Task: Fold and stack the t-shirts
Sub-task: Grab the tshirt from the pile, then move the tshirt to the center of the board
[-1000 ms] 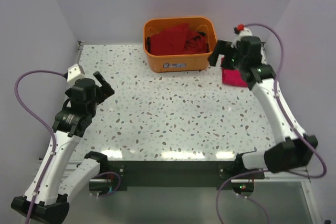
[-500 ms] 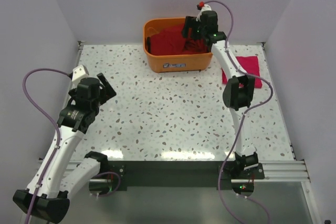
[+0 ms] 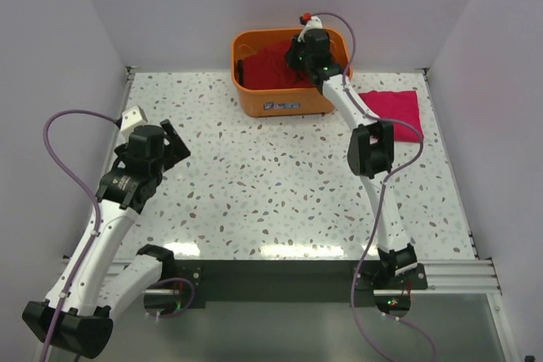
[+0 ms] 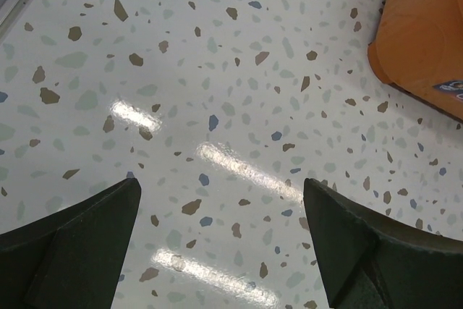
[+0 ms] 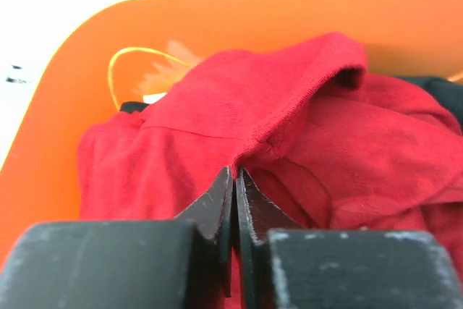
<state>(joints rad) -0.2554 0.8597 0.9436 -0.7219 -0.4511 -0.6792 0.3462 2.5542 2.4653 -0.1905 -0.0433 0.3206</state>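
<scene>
Several dark red t-shirts (image 3: 270, 65) lie crumpled in the orange tub (image 3: 288, 104). My right gripper (image 3: 300, 58) reaches into the tub from above. In the right wrist view its jaws (image 5: 236, 173) are shut on a raised fold of a dark red t-shirt (image 5: 217, 117). A brighter pinkish-red t-shirt (image 3: 395, 113) lies folded flat on the table to the right of the tub. My left gripper (image 3: 174, 139) hovers over the left part of the table, open with only bare tabletop between its fingers (image 4: 221, 197).
The orange tub (image 5: 217, 23) stands at the back middle of the speckled table (image 3: 254, 184); its corner shows at the upper right of the left wrist view (image 4: 427, 34). Walls close the table on the left, back and right. A black item lies in the tub (image 5: 445, 92).
My right arm has swung from the pinkish-red t-shirt at the right over into the tub, and its jaws have shut on red cloth. The left arm shifted only slightly.
</scene>
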